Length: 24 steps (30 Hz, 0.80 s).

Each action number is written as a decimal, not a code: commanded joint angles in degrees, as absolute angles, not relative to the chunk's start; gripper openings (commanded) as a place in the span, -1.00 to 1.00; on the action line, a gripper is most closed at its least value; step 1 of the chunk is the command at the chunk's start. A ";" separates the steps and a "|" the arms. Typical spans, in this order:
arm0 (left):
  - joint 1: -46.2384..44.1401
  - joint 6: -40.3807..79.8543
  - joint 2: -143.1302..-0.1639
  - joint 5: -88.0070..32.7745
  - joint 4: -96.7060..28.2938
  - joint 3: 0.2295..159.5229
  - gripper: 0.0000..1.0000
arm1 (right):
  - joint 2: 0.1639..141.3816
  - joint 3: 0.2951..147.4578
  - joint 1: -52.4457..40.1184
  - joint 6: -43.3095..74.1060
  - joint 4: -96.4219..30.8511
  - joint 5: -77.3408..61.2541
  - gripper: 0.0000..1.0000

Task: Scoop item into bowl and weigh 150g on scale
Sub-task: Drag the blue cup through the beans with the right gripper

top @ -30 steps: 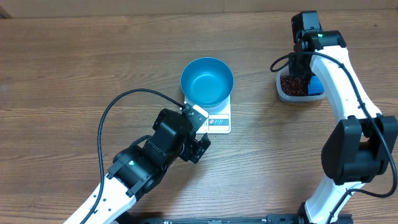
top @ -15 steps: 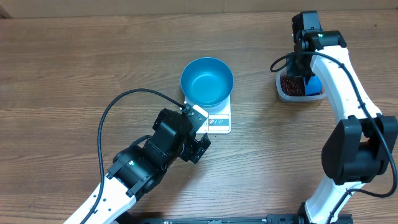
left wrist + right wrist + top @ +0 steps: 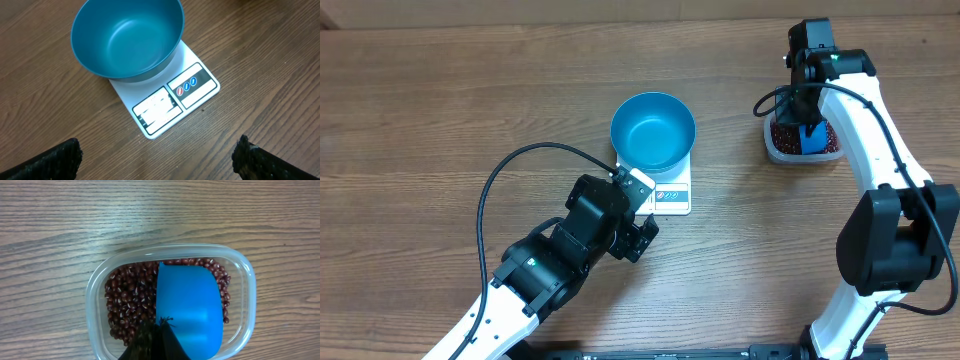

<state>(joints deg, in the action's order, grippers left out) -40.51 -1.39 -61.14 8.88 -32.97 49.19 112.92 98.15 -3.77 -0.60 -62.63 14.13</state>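
Nearest the robot, the left tool (image 3: pixel 157 162) hung wide open and empty over the tabletop (image 3: pixel 260 50), just short of the scale (image 3: pixel 192 87). The scale's front panel carried three small oval marks (one red, two blue) beside a pale display window; I could read no writing and no figure there. The bowl (image 3: pixel 125 40) sat on the scale's platform, bare inside, so by my judgement no weighing had begun. Farthest off, the right tool (image 3: pixel 155 341) was closed, apparently on the handle of the scoop (image 3: pixel 190 310), which lay in the tub (image 3: pixel 95 295) on the beans (image 3: pixel 130 300). All the beans were in the tub; carrying, tipping and reaching the target weight were left.
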 commanded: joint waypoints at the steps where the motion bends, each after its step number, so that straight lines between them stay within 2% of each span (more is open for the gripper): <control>1: -40.42 -0.64 -61.41 9.58 -32.80 48.88 0.99 | 113.82 98.52 -3.79 -0.12 -62.48 10.44 -0.92; 7: -40.42 -0.64 -61.39 9.61 -32.80 48.88 0.99 | 113.82 98.52 -2.94 -0.05 -62.24 8.88 -0.92; 24: -40.42 -0.64 -61.39 9.58 -32.80 48.88 0.98 | 113.93 98.52 5.61 -2.02 -61.45 -10.83 -0.92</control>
